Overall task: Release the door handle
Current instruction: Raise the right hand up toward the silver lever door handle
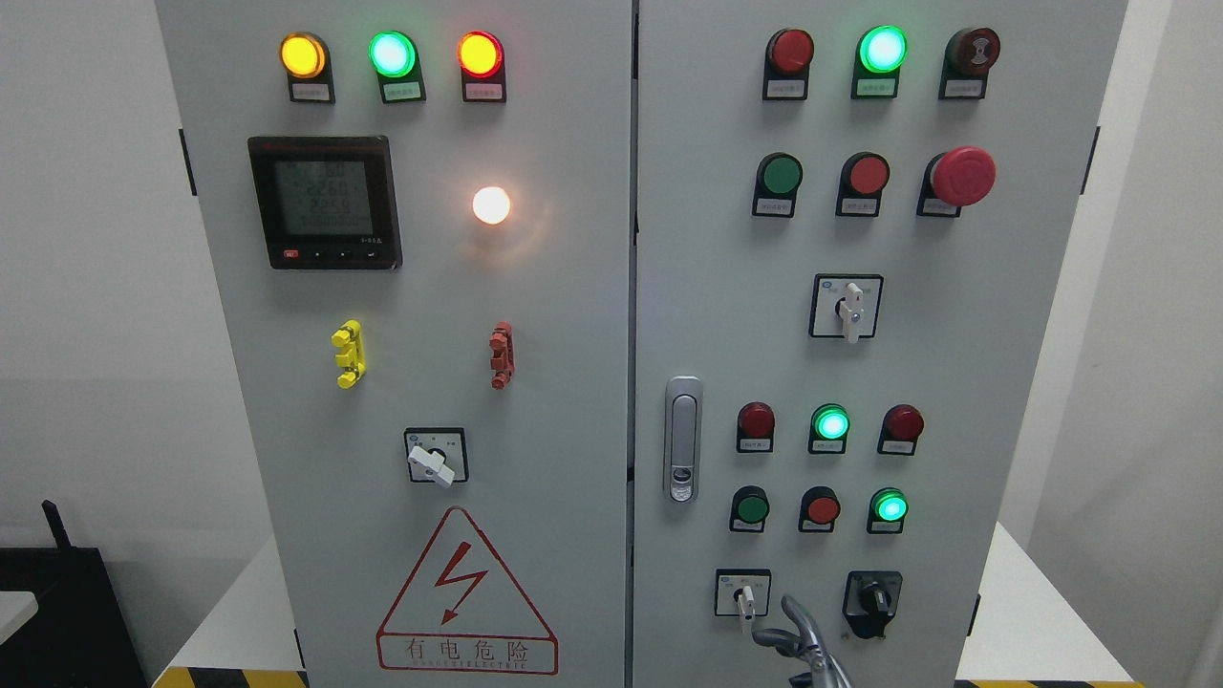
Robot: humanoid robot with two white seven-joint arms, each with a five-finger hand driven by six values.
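Down at the bottom edge, a robot hand (798,642) shows relaxed, curled fingers grasping nothing; the handle (682,438) sits up-left, well apart.

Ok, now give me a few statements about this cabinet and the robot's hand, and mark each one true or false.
1. The door handle sits on the right door, near its left edge. True.
2. The right hand grips the door handle. False: it shows at the bottom edge, below the handle and apart from it.
3. The three top lamps on the left door are lit. True.
4. The red mushroom button is on the left door. False: it is on the right door, upper right.
5. The warning triangle is on the right door. False: it is low on the left door.
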